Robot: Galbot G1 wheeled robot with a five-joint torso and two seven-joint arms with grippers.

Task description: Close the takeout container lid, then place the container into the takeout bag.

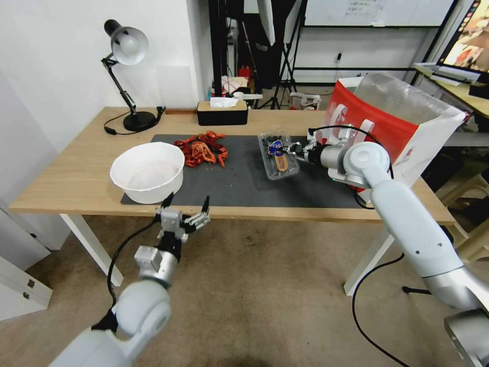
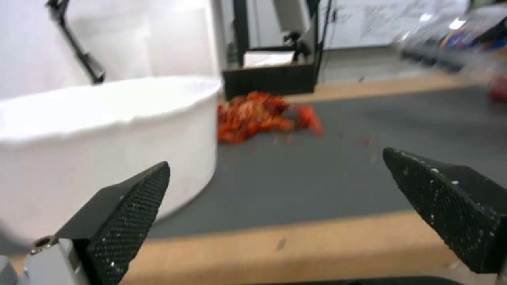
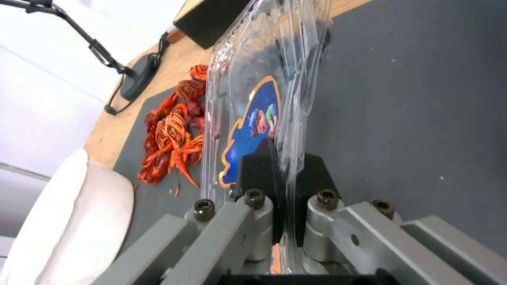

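The takeout container is a clear clamshell with dark berries and a blue label, held above the dark mat just left of the takeout bag. My right gripper reaches in from the bag side and is shut on the container's right edge. In the right wrist view the fingers pinch the clear plastic, with lid and base pressed together there. The red-and-white bag stands open at the table's right end. My left gripper hangs open at the table's front edge, in front of the bowl and holding nothing.
A large white bowl stands on the mat's left part, with a pile of red crayfish behind it. A black tissue box and a desk lamp are at the table's back.
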